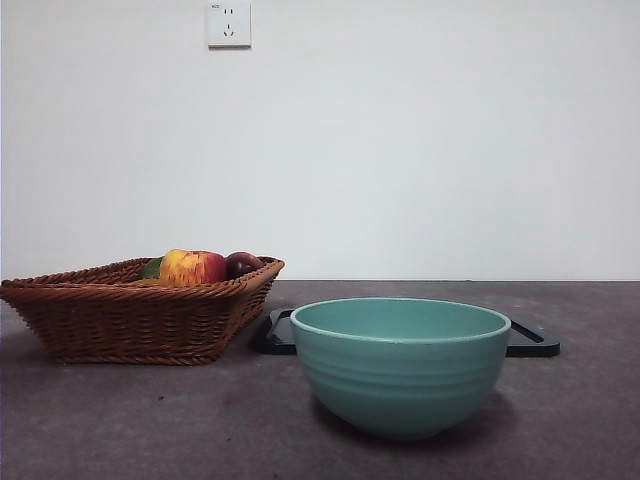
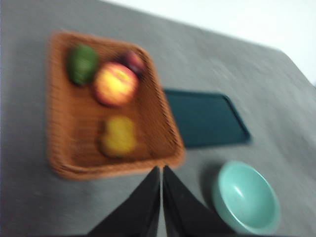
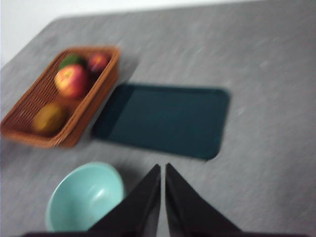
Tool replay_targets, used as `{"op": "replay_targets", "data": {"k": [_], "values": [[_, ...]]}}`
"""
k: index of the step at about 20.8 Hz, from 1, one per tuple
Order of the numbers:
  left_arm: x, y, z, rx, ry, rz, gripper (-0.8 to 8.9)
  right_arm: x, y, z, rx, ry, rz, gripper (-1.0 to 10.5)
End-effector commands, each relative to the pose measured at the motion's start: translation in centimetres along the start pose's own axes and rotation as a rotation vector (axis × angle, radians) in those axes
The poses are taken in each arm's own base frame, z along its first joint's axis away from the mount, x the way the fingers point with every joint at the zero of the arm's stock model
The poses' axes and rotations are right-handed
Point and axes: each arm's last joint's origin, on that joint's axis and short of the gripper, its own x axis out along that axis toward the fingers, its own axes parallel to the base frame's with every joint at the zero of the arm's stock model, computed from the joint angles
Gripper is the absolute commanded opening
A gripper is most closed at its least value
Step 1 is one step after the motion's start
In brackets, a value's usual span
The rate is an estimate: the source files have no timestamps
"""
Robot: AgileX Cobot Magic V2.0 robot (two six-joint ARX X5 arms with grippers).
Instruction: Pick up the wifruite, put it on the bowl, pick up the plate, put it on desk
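Four fruits in one basket (image 2: 64, 143), one wifruite (image 2: 118, 137) among them; one bowl (image 1: 400, 365); two end effectors (image 2: 161, 170) (image 3: 163, 168) clenched, empty.

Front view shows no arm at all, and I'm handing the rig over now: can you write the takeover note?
Left tool and right tool: both shut, holding nothing, high above the desk.
Kiwifruit: in the wicker basket, with the apple.
Bowl: empty, in front of the dark tray.
Done: nothing.
Left: kiwifruit into bowl, then the plate step.
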Motion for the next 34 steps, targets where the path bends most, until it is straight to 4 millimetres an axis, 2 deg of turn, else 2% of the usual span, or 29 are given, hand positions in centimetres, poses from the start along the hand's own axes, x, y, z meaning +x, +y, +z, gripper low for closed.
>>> {"op": "replay_targets", "data": {"k": [1,8,16,18,20,22,23,24,34], "values": [[0.2,-0.6,0.9,0.056,0.049,-0.063,0.09,0.1,0.5,1.1,-0.066,0.042,0.053,0.1],[1.0,-2.5,2.2,0.116,0.238,-0.192,0.10,0.9,2.7,2.1,-0.149,0.223,0.245,0.1],[1.0,-3.1,2.1,0.138,0.280,-0.238,0.10,1.0,3.8,1.7,-0.192,0.269,0.318,0.1],[1.0,-3.1,2.1,0.138,0.280,-0.238,0.59,1.0,3.8,1.7,-0.192,0.269,0.317,0.1],[1.0,-3.1,2.1,0.137,0.280,-0.238,1.80,1.0,3.8,1.7,-0.191,0.269,0.316,0.5],[1.0,-3.1,2.1,0.136,0.280,-0.238,3.56,1.0,3.8,1.7,-0.183,0.270,0.315,2.6],[1.0,-3.1,2.1,0.134,0.280,-0.237,4.22,1.0,3.8,1.7,-0.181,0.270,0.315,3.4],[1.0,-3.1,2.1,0.132,0.281,-0.237,4.54,1.0,3.8,1.7,-0.181,0.270,0.315,3.8],[1.1,-3.1,2.2,0.129,0.276,-0.236,4.69,1.0,3.8,1.7,-0.180,0.271,0.315,3.9]]}}
